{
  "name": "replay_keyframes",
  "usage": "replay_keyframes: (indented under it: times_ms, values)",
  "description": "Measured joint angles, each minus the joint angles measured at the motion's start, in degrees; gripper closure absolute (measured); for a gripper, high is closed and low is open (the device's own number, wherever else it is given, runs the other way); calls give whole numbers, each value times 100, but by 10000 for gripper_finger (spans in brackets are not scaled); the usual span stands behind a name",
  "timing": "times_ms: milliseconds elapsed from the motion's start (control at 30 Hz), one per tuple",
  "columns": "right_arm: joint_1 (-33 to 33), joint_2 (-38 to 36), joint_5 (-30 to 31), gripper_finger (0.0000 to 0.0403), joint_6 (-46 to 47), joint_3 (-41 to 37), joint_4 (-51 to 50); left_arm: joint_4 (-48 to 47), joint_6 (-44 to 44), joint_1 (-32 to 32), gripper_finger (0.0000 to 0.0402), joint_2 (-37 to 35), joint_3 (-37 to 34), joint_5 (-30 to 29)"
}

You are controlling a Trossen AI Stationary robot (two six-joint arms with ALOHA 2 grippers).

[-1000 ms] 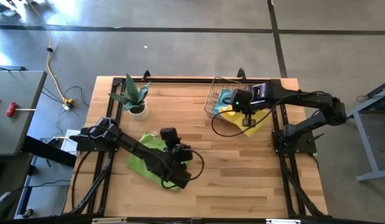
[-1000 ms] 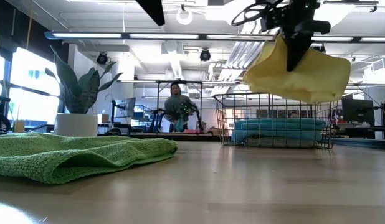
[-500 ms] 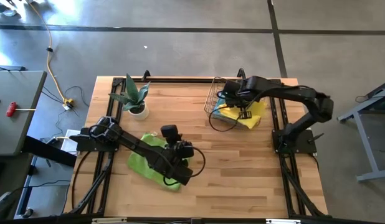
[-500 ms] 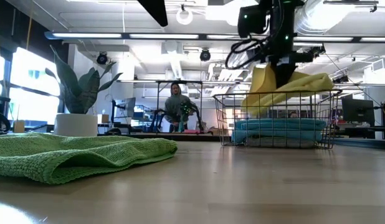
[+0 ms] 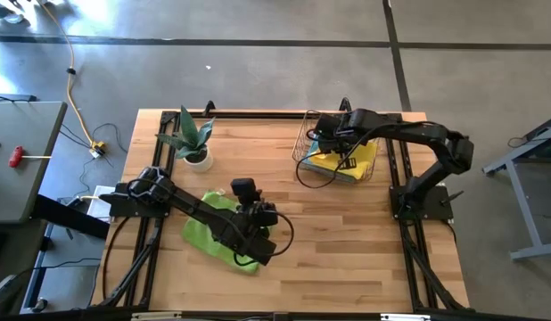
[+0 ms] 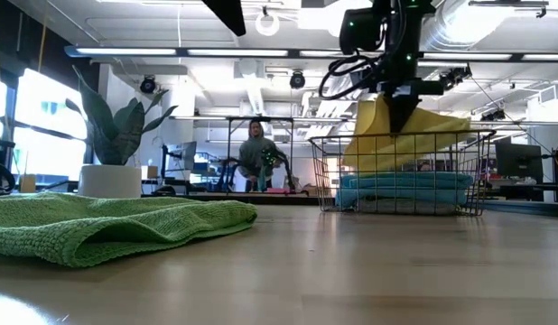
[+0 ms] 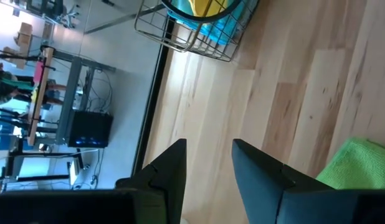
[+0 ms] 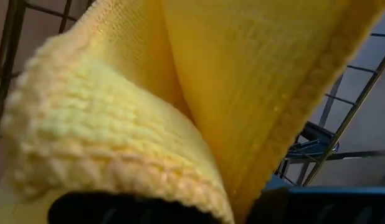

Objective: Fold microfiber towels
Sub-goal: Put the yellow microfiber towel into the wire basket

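Yellow towel (image 6: 407, 134) in right gripper (image 6: 401, 110) — over basket (image 6: 401, 171).

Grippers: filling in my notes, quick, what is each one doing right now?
Left gripper: open, empty, above the green towel.
Right gripper: shut on the yellow towel, over the basket.

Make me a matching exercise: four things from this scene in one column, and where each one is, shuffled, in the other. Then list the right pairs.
Things:
1. yellow towel
2. green towel
3. teal towel
4. potted plant

Places:
A. lying in the wire basket, under another towel
B. spread on the table below the left claw
C. standing near the table's far left corner
D. pinched in the shut right claw, coming down into the basket

Pairs: 1-D, 2-B, 3-A, 4-C
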Motion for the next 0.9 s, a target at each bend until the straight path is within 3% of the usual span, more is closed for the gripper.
replay_keyframes:
  times_ms: [367,500,700,900]
  values:
    - [-271,-2,-23,403,2,0,69,0,118,0,284,0,-2,-1]
    - [-324,-2,-381,390,-126,0,122,0,188,0,284,0,-2,-1]
    - [-321,-2,-380,290,-133,0,340,0,188,0,284,0,-2,-1]
    - [-318,-4,947,197,388,0,369,0,189,0,284,0,-2,-1]
